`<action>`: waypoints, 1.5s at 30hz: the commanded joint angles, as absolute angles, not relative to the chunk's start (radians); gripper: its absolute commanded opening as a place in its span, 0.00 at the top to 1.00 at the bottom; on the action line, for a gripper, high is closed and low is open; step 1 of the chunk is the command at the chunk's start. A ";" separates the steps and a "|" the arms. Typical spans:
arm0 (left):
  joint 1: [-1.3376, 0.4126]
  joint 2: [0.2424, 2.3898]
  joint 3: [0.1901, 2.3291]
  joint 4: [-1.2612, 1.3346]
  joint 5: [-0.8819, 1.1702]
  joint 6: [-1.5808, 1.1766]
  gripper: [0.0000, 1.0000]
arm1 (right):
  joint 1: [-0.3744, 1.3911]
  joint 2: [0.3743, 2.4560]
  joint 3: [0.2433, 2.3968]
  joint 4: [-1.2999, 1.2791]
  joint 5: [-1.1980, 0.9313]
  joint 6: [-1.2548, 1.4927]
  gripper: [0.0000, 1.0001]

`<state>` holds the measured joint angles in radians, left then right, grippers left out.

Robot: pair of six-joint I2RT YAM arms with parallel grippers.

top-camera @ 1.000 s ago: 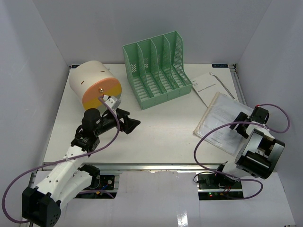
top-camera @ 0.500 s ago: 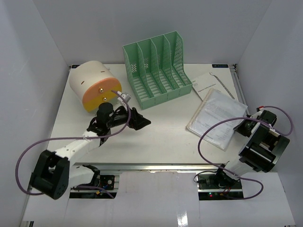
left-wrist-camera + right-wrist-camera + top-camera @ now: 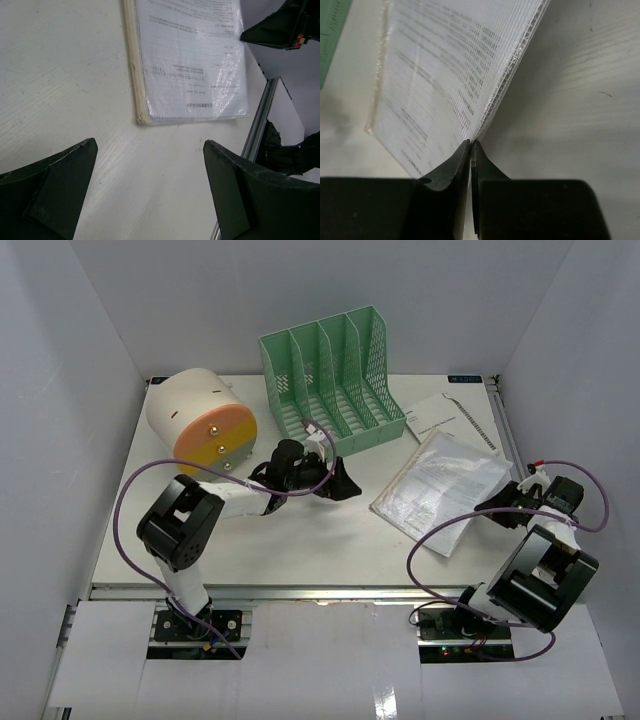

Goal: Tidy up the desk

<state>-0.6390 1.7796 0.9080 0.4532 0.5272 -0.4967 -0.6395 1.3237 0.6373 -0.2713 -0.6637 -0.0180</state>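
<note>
Right fingers pinch the edge of the document sleeve; left fingers spread, sleeve just ahead; slide it slowly over the surface; shallow grip may slip.

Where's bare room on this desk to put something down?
Bare: the front strip of the desk along the rail, between left gripper and folder; also the left edge in front of the drum. Crowded: the back, with drum, rack and paper, and the right, where the right gripper pinches the folder.
</note>
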 commanded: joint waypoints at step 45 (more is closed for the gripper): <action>-1.312 2.085 1.069 1.228 -0.559 0.519 1.00 | -0.630 1.212 0.746 -0.418 -1.074 -0.109 0.44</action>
